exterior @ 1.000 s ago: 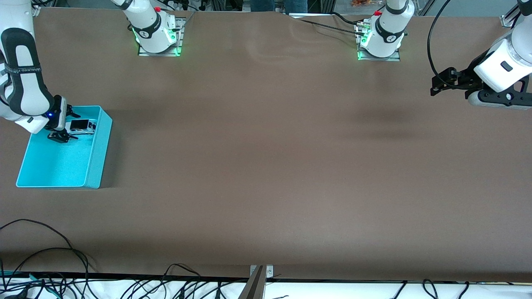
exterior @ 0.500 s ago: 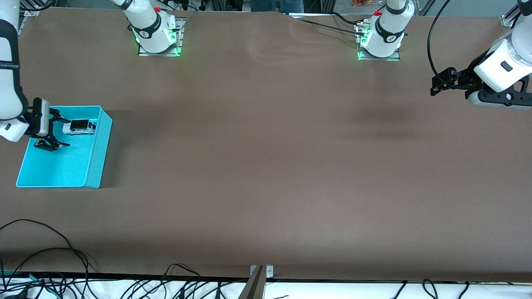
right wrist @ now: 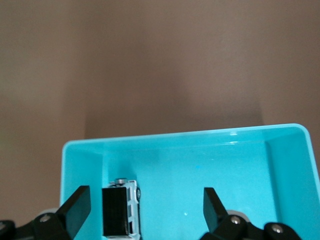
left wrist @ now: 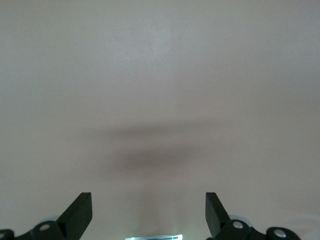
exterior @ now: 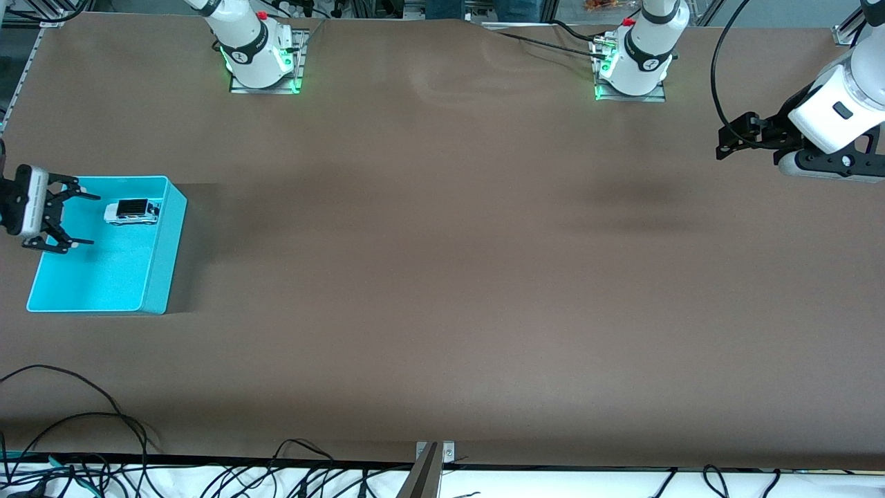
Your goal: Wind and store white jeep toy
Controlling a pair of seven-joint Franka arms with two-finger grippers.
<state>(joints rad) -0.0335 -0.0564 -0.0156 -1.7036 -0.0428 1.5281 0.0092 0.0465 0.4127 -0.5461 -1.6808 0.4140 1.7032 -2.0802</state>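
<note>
The white jeep toy (exterior: 131,211) (right wrist: 121,209) with its black roof lies inside the turquoise bin (exterior: 160,270) (right wrist: 200,136), close to the bin's wall nearest the robot bases. My right gripper (exterior: 78,219) (right wrist: 146,207) is open and empty, held above the bin's outer end, apart from the jeep. My left gripper (exterior: 720,144) (left wrist: 149,214) hangs open and empty over bare table at the left arm's end and waits there.
The bin stands at the right arm's end of the brown table (exterior: 442,277). Both arm bases (exterior: 259,52) (exterior: 632,59) stand along the table's edge farthest from the front camera. Loose cables (exterior: 83,422) lie at the edge nearest that camera.
My right gripper, open throughout, has pulled back from beside the jeep toward the bin's outer end. The jeep stays in the bin. The left arm has not moved.
</note>
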